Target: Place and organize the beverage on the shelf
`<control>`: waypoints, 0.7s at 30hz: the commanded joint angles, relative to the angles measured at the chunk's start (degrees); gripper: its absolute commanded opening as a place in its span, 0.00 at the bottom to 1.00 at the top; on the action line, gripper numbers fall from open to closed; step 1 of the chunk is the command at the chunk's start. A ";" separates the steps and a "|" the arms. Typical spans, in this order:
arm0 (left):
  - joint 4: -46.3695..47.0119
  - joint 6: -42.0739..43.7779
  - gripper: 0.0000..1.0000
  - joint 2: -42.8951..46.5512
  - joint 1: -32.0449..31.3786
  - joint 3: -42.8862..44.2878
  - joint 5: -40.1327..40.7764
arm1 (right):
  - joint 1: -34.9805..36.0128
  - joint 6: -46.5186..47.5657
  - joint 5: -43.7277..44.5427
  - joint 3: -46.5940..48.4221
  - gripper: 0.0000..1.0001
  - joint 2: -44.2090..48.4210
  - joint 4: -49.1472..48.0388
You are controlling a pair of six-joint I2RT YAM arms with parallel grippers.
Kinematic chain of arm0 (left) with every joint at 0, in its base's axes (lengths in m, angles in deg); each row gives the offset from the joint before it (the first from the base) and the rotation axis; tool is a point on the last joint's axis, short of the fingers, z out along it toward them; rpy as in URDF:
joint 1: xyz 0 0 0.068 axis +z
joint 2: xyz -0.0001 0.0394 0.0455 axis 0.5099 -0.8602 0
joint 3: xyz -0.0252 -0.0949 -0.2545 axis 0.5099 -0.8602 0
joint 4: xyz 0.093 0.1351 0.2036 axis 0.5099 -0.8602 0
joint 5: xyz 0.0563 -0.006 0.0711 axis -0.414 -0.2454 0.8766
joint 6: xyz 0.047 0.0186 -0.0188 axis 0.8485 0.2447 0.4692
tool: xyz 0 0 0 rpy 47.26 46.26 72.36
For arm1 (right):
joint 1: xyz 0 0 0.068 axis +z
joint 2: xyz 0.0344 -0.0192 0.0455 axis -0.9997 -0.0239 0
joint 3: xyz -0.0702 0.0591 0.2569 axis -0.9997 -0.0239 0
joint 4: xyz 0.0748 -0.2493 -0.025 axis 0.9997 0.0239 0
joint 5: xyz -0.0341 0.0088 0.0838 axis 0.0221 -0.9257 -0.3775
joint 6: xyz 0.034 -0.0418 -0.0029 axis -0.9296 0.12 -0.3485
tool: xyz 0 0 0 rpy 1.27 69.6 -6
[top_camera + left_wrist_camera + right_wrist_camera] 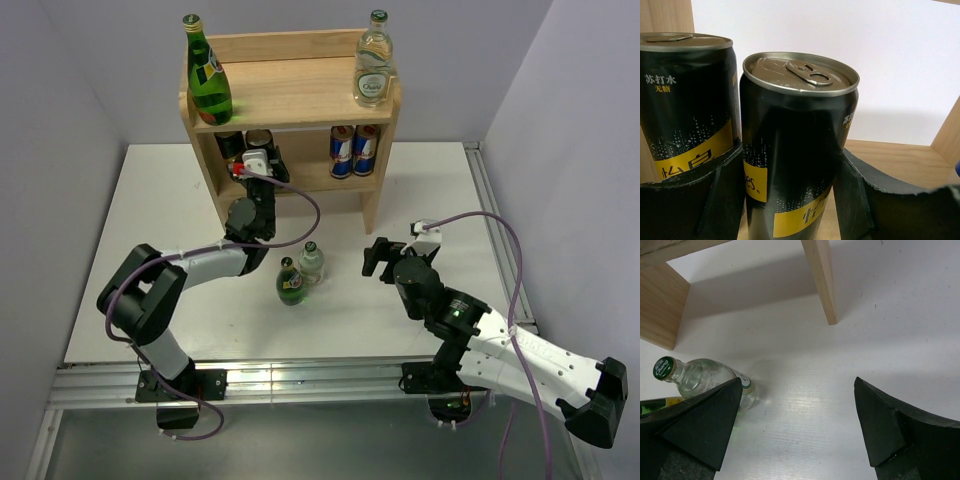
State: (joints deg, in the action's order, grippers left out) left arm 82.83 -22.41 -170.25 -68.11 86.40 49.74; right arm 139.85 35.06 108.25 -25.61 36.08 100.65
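The light-wood shelf (300,95) stands at the back of the table. My left gripper (256,152) reaches into its lower tier on the left and is shut on a black and yellow can (797,150), which stands upright on the lower board beside a second black can (687,100). My right gripper (384,256) is open and empty above the table, right of two upright bottles: a green one (290,283) and a clear one (312,262). The clear bottle also shows in the right wrist view (700,375), left of the open right gripper (797,435).
A tall green bottle (208,75) and a clear bottle (373,68) stand on the shelf's top board. Two red and blue cans (354,150) stand on the lower tier at the right. The shelf's right side panel (821,280) is ahead of my right gripper.
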 commanded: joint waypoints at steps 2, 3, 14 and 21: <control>3.69 0.06 0.00 -1.13 1.24 3.80 1.85 | -0.33 -0.24 -0.37 -0.72 1.00 0.28 -1.79; 2.99 -0.11 0.00 -1.48 1.15 4.06 2.12 | -0.33 -0.33 -0.37 -0.72 1.00 0.45 -1.79; -3.60 -2.48 0.28 -2.28 1.15 5.30 3.00 | -0.42 -0.77 -0.46 -0.81 1.00 1.07 -1.26; -5.72 -1.61 0.50 -2.10 0.28 4.86 2.91 | -0.33 -1.12 -0.72 -1.07 1.00 0.98 -1.61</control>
State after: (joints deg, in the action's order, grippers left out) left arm 79.51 -23.07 -172.42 -67.61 90.27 51.71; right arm 139.83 34.62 107.31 -25.89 36.43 100.51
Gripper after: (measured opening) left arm 0.649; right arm 0.998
